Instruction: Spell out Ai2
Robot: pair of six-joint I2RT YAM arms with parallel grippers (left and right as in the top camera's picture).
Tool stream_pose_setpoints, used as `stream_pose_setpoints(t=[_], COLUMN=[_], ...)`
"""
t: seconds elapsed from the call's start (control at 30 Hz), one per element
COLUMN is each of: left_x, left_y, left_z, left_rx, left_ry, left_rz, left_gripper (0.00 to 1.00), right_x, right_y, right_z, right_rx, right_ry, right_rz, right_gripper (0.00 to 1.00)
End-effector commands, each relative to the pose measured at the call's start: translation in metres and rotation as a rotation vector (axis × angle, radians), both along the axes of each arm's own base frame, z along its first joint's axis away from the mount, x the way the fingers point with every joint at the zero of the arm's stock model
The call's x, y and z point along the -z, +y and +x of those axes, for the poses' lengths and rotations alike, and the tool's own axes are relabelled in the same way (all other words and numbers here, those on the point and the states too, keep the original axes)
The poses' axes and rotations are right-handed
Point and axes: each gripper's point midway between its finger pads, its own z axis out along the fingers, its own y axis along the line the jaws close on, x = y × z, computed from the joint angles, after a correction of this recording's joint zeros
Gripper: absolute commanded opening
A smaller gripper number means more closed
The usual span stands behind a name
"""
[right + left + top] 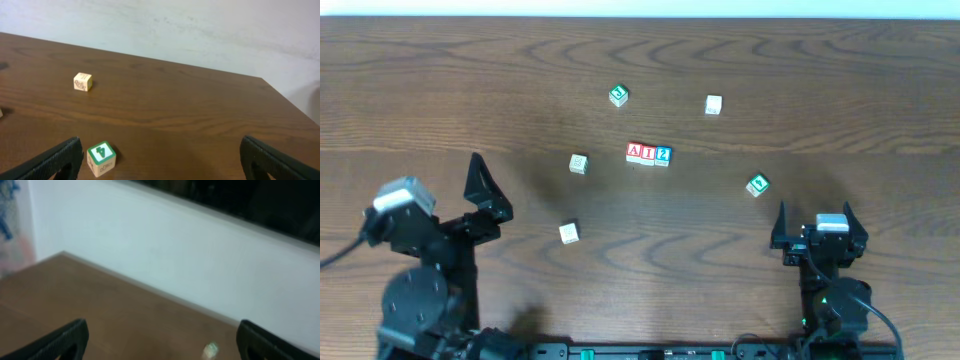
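Note:
Three blocks stand side by side in a row mid-table: a red A block (634, 152), a red I block (648, 153) and a blue 2 block (663, 154). My left gripper (480, 190) is open and empty at the front left, well away from the row. My right gripper (813, 226) is open and empty at the front right. In the right wrist view a green 4 block (101, 158) lies just inside the left finger, on the table, not held.
Loose blocks lie around the row: a green one (618, 95) behind it, a pale one (713, 104) at back right, a pale one (579, 163) to the left, another pale one (569, 233) at front left, and the green 4 block (757, 185) at right.

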Motion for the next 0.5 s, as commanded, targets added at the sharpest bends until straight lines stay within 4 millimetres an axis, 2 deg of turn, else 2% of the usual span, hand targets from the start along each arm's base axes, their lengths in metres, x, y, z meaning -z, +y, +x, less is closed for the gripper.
stream_pose_setpoints(t=[0.0, 0.1, 0.2, 0.33, 0.47], left_x=[0.025, 0.036, 0.050, 0.070, 0.092], left_y=[0.001, -0.003, -0.005, -0.005, -0.008], left_z=[0.004, 0.007, 0.006, 0.005, 0.008], left_rx=[-0.006, 0.027, 0.056, 0.081, 0.106], left_ry=[-0.076, -0.210, -0.270, -0.271, -0.241], left_rz=[-0.019, -0.054, -0.064, -0.045, 0.046], left_gripper=[0.95, 0.95, 0.95, 0.95, 0.95], right_x=[0.000, 0.000, 0.000, 0.000, 0.000], right_y=[-0.003, -0.003, -0.003, -0.003, -0.003], right_z=[-0.001, -0.001, -0.001, -0.001, -0.001], right_rx=[0.015, 0.015, 0.015, 0.015, 0.015], right_ry=[-0.001, -0.001, -0.001, -0.001, -0.001], right_rz=[-0.015, -0.015, -0.015, -0.015, -0.015], right_gripper=[0.99, 0.99, 0.99, 0.99, 0.99])
